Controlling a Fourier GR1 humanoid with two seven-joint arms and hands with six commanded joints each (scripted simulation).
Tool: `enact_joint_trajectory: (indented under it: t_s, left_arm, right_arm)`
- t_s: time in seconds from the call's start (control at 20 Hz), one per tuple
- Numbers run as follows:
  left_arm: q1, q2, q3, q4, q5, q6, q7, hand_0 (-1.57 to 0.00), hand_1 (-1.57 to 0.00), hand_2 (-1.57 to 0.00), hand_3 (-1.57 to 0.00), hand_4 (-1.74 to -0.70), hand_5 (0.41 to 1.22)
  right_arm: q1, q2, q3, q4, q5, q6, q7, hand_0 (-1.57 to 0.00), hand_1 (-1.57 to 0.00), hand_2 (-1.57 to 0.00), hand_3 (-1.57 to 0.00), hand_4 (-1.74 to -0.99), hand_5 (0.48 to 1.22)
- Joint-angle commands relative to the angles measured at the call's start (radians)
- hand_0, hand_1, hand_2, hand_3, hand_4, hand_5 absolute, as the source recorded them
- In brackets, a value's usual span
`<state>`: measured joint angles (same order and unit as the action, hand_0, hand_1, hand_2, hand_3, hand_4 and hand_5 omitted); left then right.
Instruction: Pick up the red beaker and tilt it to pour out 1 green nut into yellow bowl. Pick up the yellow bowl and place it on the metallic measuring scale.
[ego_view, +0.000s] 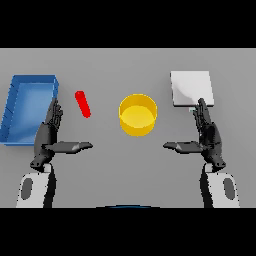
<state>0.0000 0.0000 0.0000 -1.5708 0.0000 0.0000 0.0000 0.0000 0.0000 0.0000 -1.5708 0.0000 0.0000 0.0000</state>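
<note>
I see my left hand (50, 134) low on the left side of the grey table (110, 170), fingers straight and pointing away from me, thumb stretched out sideways toward the middle; it holds nothing. My right hand (207, 135) mirrors it on the right side, fingers straight, thumb pointing inward, also holding nothing.

Just beyond and inward of my left fingertips, the red beaker (83, 104) stands upright on the table, apart from the hand. I cannot tell what is inside it. Left of that hand sits a blue tray (15, 131), its near edge right beside my fingers.

The yellow bowl (138, 114) stands upright in the middle, between both hands and well apart from each. Beyond my right fingertips lies the metallic measuring scale (192, 88), a pale square plate, with my fingertips reaching its near edge.
</note>
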Motion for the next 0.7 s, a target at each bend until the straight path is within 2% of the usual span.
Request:
enact_joint_trajectory:
  t_s: [0.0,0.25,0.3,0.35,0.45,0.55,0.65]
  left_arm:
    - [0.001,0.0,0.0,-0.001,0.001,0.0,0.0,0.0,0.0,0.0,0.0,-1.14,0.66]
    - [0.017,0.004,0.0,-0.011,0.004,-0.004,-0.007,0.0,0.0,0.0,0.0,-1.14,0.66]
    - [0.05,0.038,-0.037,-0.066,-0.047,-0.014,-0.026,0.0,0.0,0.0,0.0,-1.14,0.66]
    - [0.092,0.057,-0.068,-0.115,-0.081,-0.024,-0.048,0.0,0.0,0.0,0.0,-1.14,0.66]
    - [0.123,0.065,-0.107,-0.173,-0.122,-0.025,-0.012,0.0,0.0,0.0,0.0,-1.14,0.662]
    - [0.129,0.07,-0.122,-0.201,-0.138,-0.025,0.036,0.0,0.0,0.0,0.0,-1.14,0.657]
    - [0.129,0.073,-0.125,-0.2,-0.138,-0.032,0.053,0.0,0.0,0.0,0.0,-1.14,0.652]
  right_arm:
    - [-0.003,0.0,-0.001,0.002,-0.001,-0.001,0.002,0.0,0.0,0.0,0.0,-1.071,0.578]
    - [-0.024,-0.007,-0.012,0.018,-0.006,-0.002,0.002,0.0,0.0,0.0,0.0,-1.071,0.578]
    - [0.0,-0.046,0.034,-0.023,0.107,-0.034,-0.061,0.0,0.0,0.0,0.0,-1.071,0.578]
    - [0.026,-0.062,0.07,-0.047,0.18,-0.05,-0.101,0.0,0.0,0.0,0.0,-1.072,0.577]
    - [0.059,-0.075,0.108,-0.086,0.26,-0.073,-0.109,0.0,0.0,0.0,0.0,-1.064,0.577]
    - [0.053,-0.077,0.115,-0.096,0.272,-0.073,-0.083,0.0,0.0,0.0,0.0,-1.084,0.585]
    - [0.051,-0.078,0.114,-0.101,0.251,-0.053,-0.079,0.0,0.0,0.0,0.0,-1.118,0.6]
